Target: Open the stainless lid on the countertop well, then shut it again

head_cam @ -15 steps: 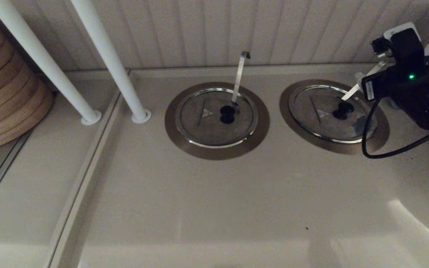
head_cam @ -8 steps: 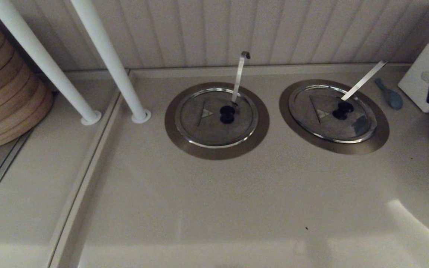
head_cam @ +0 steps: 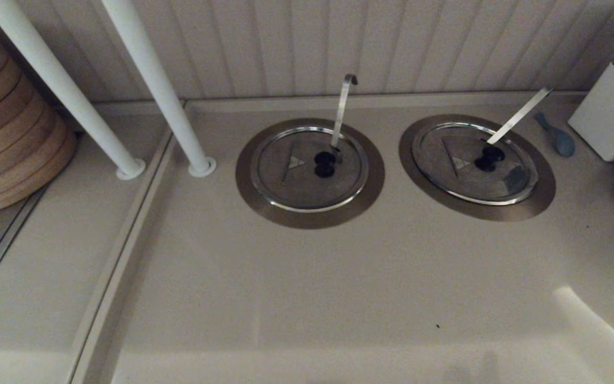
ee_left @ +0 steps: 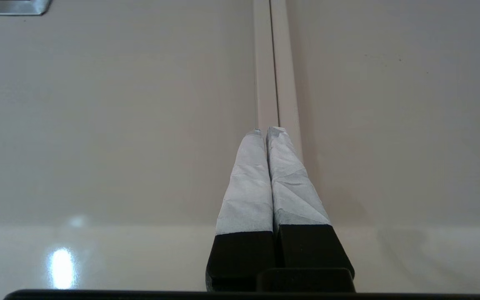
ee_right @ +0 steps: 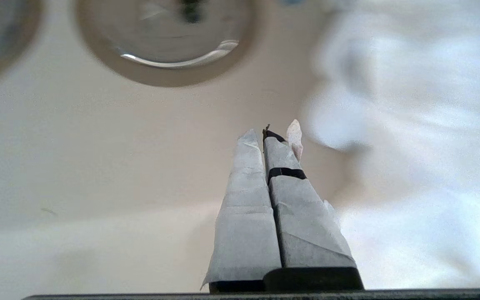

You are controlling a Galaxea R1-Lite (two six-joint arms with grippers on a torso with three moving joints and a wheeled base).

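Reading head view: stainless lid sits flat and closed in the countertop well, just right of the twin well; no arm shows. Left wrist: left gripper, fingers together, over bare tabletop. Right wrist: right gripper, fingers together, well short of the lid. Judgement: part fingers first, then take the black knob, clear of the ladle handle.

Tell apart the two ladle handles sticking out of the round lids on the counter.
The slanted ladle handle leans far toward the robot's right; the upright ladle handle stands nearly vertical. The slanted one ends flat and straight; the upright one ends in a small hook. Both poke through closed steel lids, the stainless lid and the twin lid, beside a black knob.
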